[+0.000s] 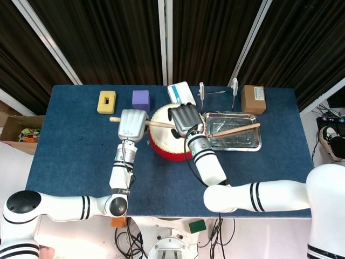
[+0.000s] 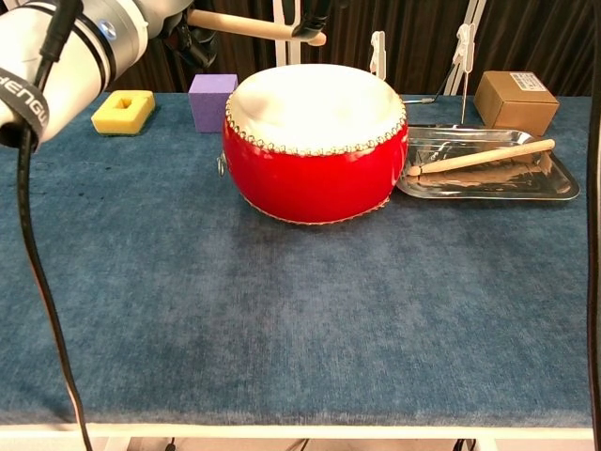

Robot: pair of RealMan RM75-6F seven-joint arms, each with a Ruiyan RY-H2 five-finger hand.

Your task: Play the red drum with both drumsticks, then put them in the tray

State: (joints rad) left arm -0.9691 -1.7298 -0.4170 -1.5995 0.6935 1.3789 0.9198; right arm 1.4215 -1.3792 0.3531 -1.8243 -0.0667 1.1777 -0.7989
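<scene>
The red drum (image 1: pixel 164 150) (image 2: pixel 315 141) with a white skin stands mid-table. My left hand (image 1: pixel 133 125) (image 2: pixel 191 28) grips one drumstick (image 1: pixel 157 124) (image 2: pixel 246 25) by its handle, level above the drum's left side, tip pointing right. Over the drum's right half is my right hand (image 1: pixel 185 120) (image 2: pixel 314 13), its fingers at the stick's tip. Whether they hold the stick is hidden. The second drumstick (image 1: pixel 233 130) (image 2: pixel 481 157) lies slanted in the metal tray (image 1: pixel 255 143) (image 2: pixel 560 189) right of the drum.
Along the far edge stand a yellow block (image 1: pixel 106 101) (image 2: pixel 123 111), a purple cube (image 1: pixel 140 100) (image 2: pixel 212 101), a white box (image 1: pixel 181 94), two white stands (image 1: pixel 201 90) (image 1: pixel 234 86) and a brown box (image 1: pixel 253 99) (image 2: pixel 516 101).
</scene>
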